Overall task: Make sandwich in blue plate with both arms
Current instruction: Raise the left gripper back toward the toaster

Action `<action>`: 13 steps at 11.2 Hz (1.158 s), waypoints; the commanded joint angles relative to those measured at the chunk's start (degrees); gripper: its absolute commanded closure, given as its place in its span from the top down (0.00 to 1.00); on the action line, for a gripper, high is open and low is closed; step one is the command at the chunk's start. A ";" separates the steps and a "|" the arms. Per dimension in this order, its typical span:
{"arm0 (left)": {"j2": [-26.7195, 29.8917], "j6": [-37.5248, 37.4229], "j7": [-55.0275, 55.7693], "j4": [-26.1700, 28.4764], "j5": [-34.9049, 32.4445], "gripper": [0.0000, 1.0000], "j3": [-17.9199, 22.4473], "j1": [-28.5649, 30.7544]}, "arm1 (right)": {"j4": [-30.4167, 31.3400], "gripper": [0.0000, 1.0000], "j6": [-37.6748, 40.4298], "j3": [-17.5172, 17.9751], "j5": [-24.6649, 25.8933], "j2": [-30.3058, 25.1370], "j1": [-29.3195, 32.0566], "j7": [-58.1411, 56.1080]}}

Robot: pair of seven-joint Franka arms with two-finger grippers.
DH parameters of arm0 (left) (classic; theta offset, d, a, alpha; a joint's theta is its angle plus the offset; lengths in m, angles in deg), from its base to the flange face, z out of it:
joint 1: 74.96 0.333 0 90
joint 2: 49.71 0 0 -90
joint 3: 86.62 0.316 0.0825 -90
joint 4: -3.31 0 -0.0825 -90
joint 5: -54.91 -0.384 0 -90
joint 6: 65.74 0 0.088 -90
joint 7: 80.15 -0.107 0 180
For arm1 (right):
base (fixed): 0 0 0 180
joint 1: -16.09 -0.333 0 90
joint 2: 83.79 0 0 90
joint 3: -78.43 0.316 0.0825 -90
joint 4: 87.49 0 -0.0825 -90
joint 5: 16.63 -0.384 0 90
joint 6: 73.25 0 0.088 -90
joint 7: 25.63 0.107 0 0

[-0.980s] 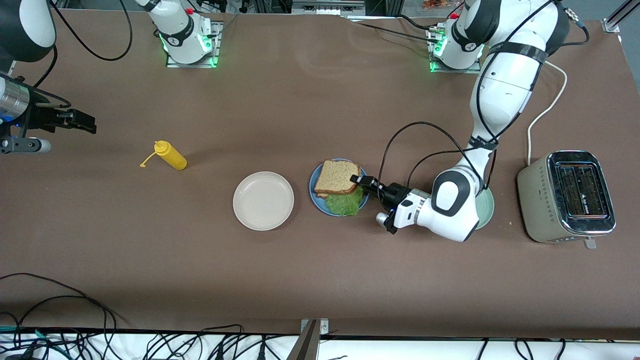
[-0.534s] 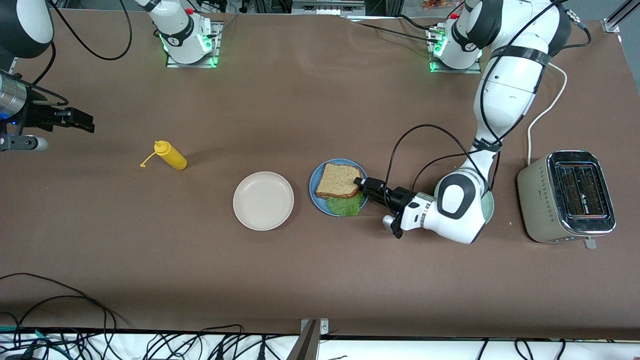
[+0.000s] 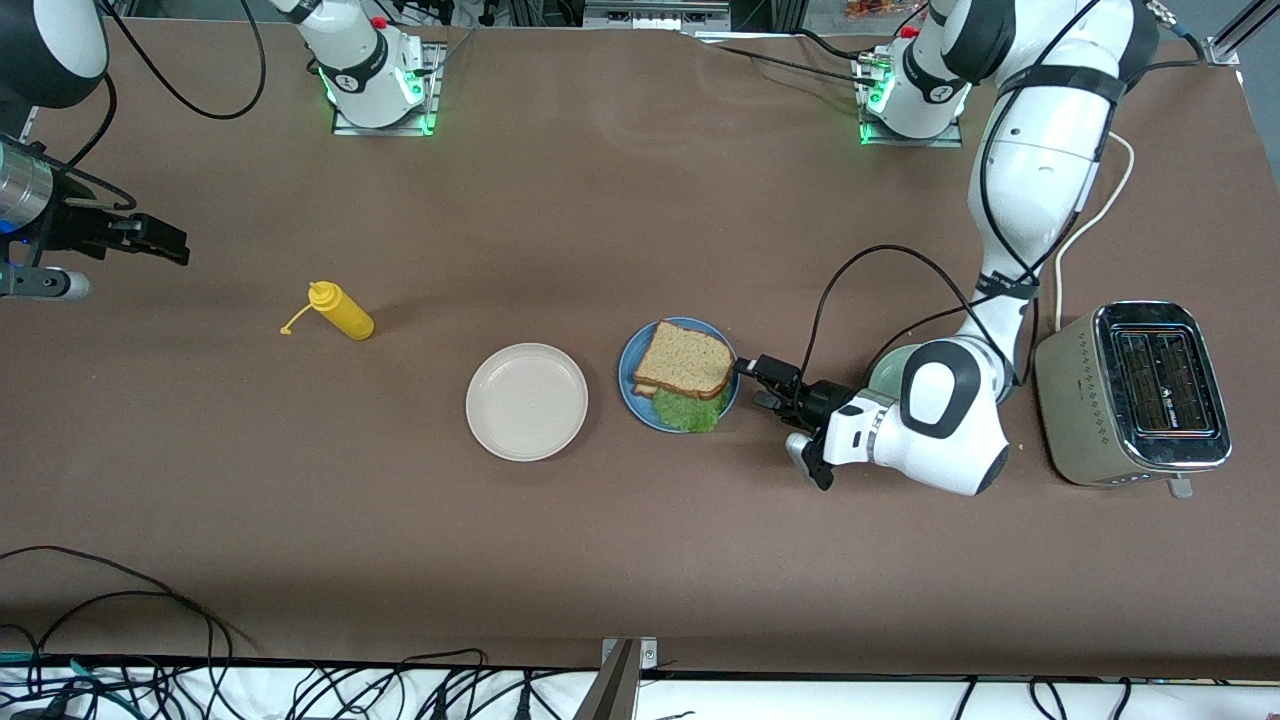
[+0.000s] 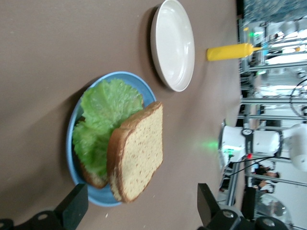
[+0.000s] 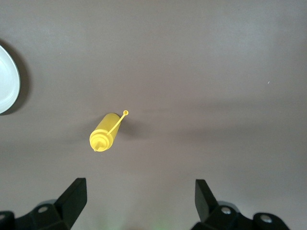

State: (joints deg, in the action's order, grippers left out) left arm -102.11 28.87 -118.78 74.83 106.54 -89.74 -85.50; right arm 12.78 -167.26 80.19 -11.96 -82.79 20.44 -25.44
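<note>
Sandwich (image 3: 685,368) assembled on blue plate (image 3: 631,388), mid-table: top bread slice sits askew on lettuce leaf (image 3: 688,410), leaf sticking out on side nearer front camera. Left gripper (image 3: 752,380) low, just beside plate on left arm's side, fingers spread, holding nothing. Cream plate (image 3: 527,401) beside blue plate, toward right arm's end; yellow squeeze bottle (image 3: 341,311) farther that way. Right gripper (image 3: 160,240) waits over table edge, fingers spread, empty. Toaster (image 3: 1135,394) at left arm's end.
</note>
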 commanded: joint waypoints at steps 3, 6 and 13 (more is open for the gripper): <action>9.40 -1.70 12.06 0.81 -13.98 1.00 0.39 -0.27 | -0.43 1.00 0.23 -0.01 -0.63 -0.21 0.31 0.69; 16.25 -7.40 17.70 1.07 -26.80 1.00 0.39 -0.19 | -0.43 1.00 0.32 -0.18 -0.63 -0.21 0.31 0.69; 31.73 -18.47 21.84 0.90 -43.11 1.00 2.94 0.34 | -0.52 1.00 2.78 -1.50 -0.10 -0.39 0.31 0.61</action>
State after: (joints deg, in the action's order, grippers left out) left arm -74.90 14.08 -97.38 74.49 65.34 -88.23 -85.34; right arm 12.76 -165.81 78.71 -11.96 -82.78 20.49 -25.36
